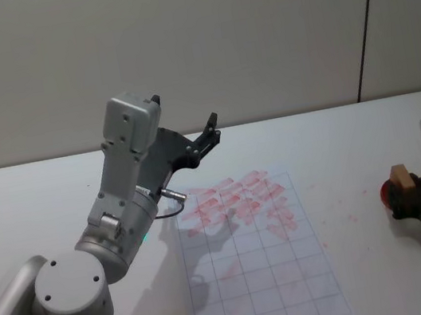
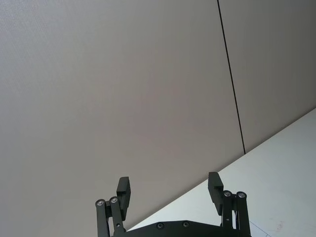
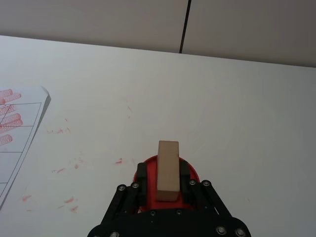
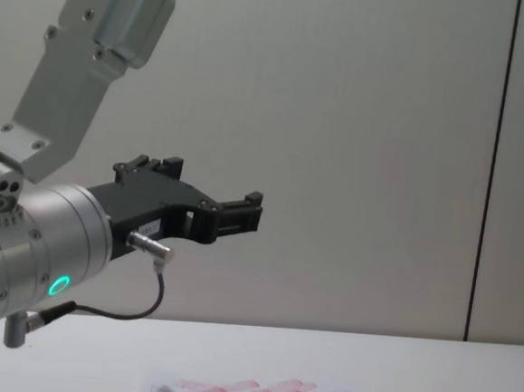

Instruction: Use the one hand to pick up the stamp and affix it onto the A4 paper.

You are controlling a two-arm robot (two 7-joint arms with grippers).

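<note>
While right pincer (image 3: 163, 174) clamps one stamp (image 3: 168, 163) | left pincer (image 2: 169, 181) wide, raised | one A4 paper (image 1: 255, 279)

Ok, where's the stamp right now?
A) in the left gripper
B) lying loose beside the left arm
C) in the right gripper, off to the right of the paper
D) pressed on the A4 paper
C: the stamp stands between the closed fingers of the right gripper, over the table to the right of the A4 paper. The left gripper is raised, open and empty.
</note>
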